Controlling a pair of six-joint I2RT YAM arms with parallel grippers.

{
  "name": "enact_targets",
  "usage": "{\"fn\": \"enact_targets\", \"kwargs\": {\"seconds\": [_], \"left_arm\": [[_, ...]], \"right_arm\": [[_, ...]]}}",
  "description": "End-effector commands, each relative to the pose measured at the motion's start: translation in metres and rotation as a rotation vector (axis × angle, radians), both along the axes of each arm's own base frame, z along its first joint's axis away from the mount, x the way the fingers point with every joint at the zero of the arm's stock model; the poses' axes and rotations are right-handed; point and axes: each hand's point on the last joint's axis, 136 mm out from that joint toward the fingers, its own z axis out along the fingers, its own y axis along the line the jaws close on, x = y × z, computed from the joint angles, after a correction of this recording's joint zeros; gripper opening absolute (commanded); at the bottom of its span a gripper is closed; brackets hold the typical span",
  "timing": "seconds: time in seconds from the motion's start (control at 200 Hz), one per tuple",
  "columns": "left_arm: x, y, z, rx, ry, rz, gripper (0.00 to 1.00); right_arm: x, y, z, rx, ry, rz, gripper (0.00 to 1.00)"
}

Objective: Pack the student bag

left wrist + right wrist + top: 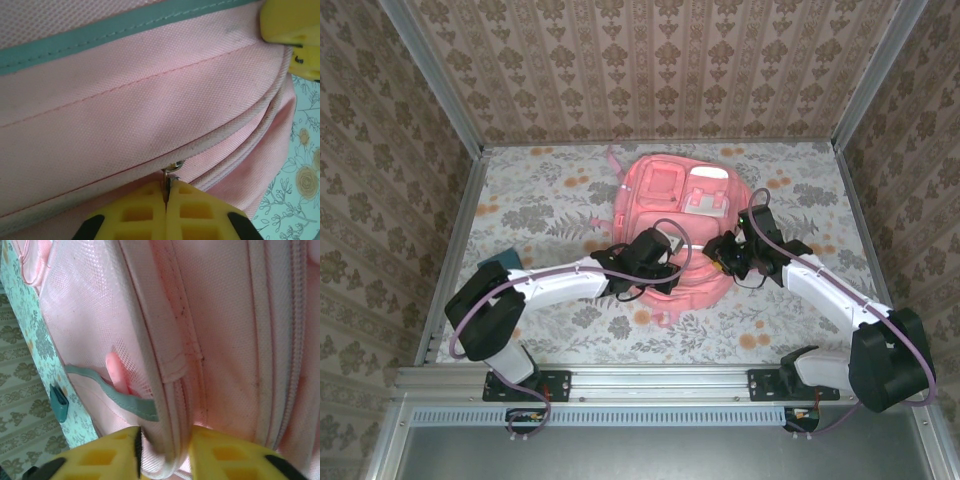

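The pink student bag lies flat in the middle of the table with its front pockets facing up. My left gripper is shut on the small metal zipper pull at the bag's near side. In the top view it sits at the lower left of the bag. My right gripper pinches the piped seam of the bag beside the mesh pocket with teal trim. From above it is at the bag's right edge. One of its yellow fingers shows in the left wrist view.
A small teal object lies at the left behind my left arm. Patterned walls close the table on three sides, and a metal rail runs along the near edge. Floral tabletop surrounds the bag.
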Motion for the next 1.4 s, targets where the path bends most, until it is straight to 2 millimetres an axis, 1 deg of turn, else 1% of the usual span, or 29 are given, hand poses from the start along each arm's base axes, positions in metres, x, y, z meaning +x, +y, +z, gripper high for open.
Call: {"fn": "enact_targets", "kwargs": {"seconds": [0.0, 0.03, 0.095, 0.27, 0.335, 0.415, 0.45, 0.56, 0.62, 0.695, 0.785, 0.88, 0.985, 1.035, 1.11, 1.195, 1.395], "left_arm": [[0.009, 0.015, 0.012, 0.042, -0.058, 0.030, 0.00], [0.010, 0.019, 0.013, 0.050, -0.066, 0.040, 0.00], [0.014, 0.029, 0.014, 0.064, -0.078, 0.067, 0.00], [0.030, 0.066, 0.010, 0.104, -0.080, 0.167, 0.00], [0.037, 0.077, 0.010, 0.107, -0.071, 0.194, 0.00], [0.044, 0.082, 0.011, 0.091, -0.063, 0.201, 0.00], [0.044, 0.079, 0.014, 0.073, -0.063, 0.186, 0.00], [0.039, 0.060, 0.028, -0.006, -0.070, 0.110, 0.00], [0.034, 0.047, 0.038, -0.043, -0.083, 0.065, 0.00], [0.026, 0.033, 0.048, -0.069, -0.103, 0.014, 0.00], [0.016, 0.015, 0.062, -0.117, -0.115, -0.036, 0.00], [0.007, -0.003, 0.073, -0.164, -0.122, -0.080, 0.00], [0.002, -0.020, 0.079, -0.190, -0.121, -0.112, 0.00], [-0.001, -0.027, 0.079, -0.194, -0.114, -0.125, 0.00], [-0.003, -0.034, 0.078, -0.190, -0.111, -0.140, 0.00], [-0.003, -0.038, 0.077, -0.188, -0.109, -0.146, 0.00], [-0.002, -0.033, 0.073, -0.162, -0.113, -0.136, 0.00]], "right_arm": [[0.005, -0.010, 0.003, -0.066, -0.031, -0.023, 0.19], [0.006, -0.013, 0.003, -0.087, -0.037, -0.025, 0.15], [0.010, -0.021, 0.006, -0.136, -0.060, -0.031, 0.13], [0.022, -0.040, 0.013, -0.206, -0.091, -0.050, 0.12], [0.026, -0.042, 0.014, -0.206, -0.099, -0.042, 0.11], [0.028, -0.041, 0.016, -0.197, -0.103, -0.026, 0.11], [0.028, -0.039, 0.018, -0.187, -0.104, -0.019, 0.14], [0.023, -0.034, 0.025, -0.146, -0.109, -0.007, 0.39], [0.016, -0.035, 0.027, -0.133, -0.105, -0.019, 0.49], [0.005, -0.037, 0.031, -0.109, -0.103, -0.047, 0.55], [-0.009, -0.037, 0.034, -0.068, -0.093, -0.078, 0.56], [-0.021, -0.032, 0.034, -0.017, -0.072, -0.102, 0.57], [-0.030, -0.022, 0.029, 0.036, -0.041, -0.124, 0.57], [-0.033, -0.017, 0.027, 0.054, -0.027, -0.132, 0.57], [-0.032, -0.013, 0.023, 0.073, -0.019, -0.146, 0.58], [-0.029, -0.009, 0.021, 0.095, -0.017, -0.158, 0.58], [-0.014, -0.007, 0.022, 0.101, -0.043, -0.181, 0.56]]}}
